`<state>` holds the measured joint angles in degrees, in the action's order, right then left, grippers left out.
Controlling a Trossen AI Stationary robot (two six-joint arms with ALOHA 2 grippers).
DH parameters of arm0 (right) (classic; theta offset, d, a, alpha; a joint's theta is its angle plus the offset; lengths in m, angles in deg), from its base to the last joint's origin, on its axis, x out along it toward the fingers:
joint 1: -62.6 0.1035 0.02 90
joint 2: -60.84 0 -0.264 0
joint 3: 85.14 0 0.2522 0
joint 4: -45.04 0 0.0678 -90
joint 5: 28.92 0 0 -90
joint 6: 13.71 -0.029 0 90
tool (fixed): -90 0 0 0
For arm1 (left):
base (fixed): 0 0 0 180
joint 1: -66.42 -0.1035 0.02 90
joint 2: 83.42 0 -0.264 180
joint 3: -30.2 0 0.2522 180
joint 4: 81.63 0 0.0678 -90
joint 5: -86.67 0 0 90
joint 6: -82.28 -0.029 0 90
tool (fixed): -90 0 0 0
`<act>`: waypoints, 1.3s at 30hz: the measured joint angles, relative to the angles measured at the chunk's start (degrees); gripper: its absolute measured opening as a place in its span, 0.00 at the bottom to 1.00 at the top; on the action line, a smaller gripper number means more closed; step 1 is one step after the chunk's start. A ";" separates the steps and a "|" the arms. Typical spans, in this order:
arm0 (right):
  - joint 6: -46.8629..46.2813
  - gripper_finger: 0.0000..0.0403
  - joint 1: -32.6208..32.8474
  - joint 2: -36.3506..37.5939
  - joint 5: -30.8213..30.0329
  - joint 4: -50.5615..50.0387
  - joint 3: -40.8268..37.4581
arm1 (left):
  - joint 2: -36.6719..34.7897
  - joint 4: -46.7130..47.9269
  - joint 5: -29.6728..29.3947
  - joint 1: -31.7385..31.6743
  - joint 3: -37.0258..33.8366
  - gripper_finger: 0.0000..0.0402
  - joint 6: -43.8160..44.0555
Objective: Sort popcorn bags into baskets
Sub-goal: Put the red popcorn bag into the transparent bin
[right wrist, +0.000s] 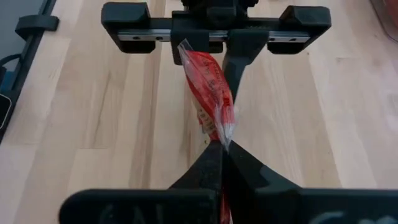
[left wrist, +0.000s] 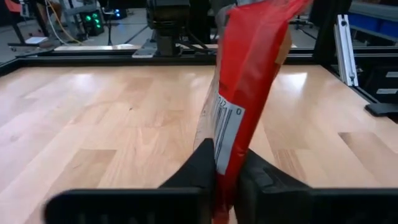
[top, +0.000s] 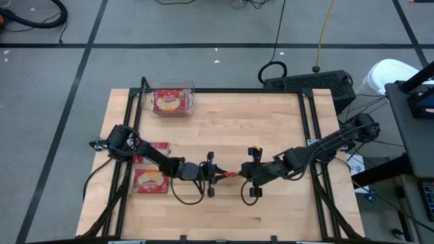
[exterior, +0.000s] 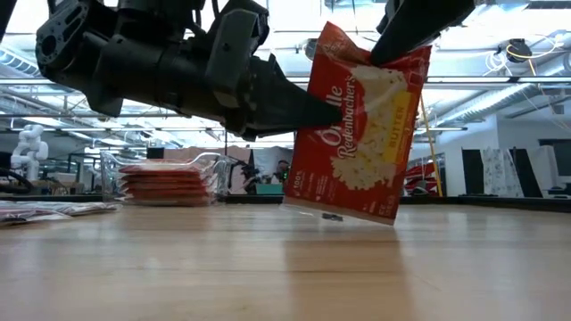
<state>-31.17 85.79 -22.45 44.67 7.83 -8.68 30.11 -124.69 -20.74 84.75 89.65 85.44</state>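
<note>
Both hands meet mid-counter: left hand pinches one edge of a red popcorn bag, right hand is pressed tight on its opposite edge. Bag hangs upright, tilted, lower edge just off the counter. High view hides most of it behind the fingers. Clear bin w/ stacked bags sits at the far-left edge, two more bags near the left edge. Counter's right half is open.

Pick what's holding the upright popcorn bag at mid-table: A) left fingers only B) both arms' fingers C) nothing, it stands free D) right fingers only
B: the popcorn bag hangs above the table, the left gripper pinching one edge and the right gripper the opposite edge.
</note>
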 joint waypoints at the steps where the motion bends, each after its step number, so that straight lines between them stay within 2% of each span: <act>1: 0.06 0.00 -0.04 0.00 -0.04 -0.04 0.00 | 0.00 0.00 0.03 -0.04 0.00 0.06 0.02; 4: -0.76 0.02 0.09 0.00 -1.40 -0.16 0.00 | -0.06 0.03 0.00 -0.10 -0.01 0.06 -0.42; 8: -1.59 0.13 0.55 1.75 -2.14 -0.33 0.01 | -4.56 7.07 2.01 -0.56 -0.07 0.10 -0.10; 14: -2.90 0.34 3.01 6.18 -12.38 -6.20 0.07 | -19.78 33.74 2.62 -1.79 -0.09 0.05 0.24; 19: -2.82 0.43 4.88 9.10 -19.29 -5.63 -3.72 | -34.34 53.87 2.59 -3.88 0.20 0.07 0.20; 24: 0.72 0.43 5.43 11.43 -19.39 10.06 -15.32 | -43.69 80.78 1.59 -9.04 9.28 0.08 -0.67; 30: 6.33 0.42 5.44 11.54 -13.90 35.71 -29.02 | -44.46 107.10 1.47 -19.76 24.86 0.06 -5.73; 34: 6.28 0.42 5.88 11.34 -11.91 46.60 -34.58 | -43.43 117.38 2.24 -28.38 32.07 0.09 -9.85; 39: 5.07 0.42 7.03 11.20 -11.84 48.77 -36.14 | -42.63 122.20 2.45 -39.02 35.14 0.08 -16.79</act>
<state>-26.10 92.82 -11.25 32.83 56.60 -44.82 -12.51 -2.49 -18.29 45.73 124.80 68.65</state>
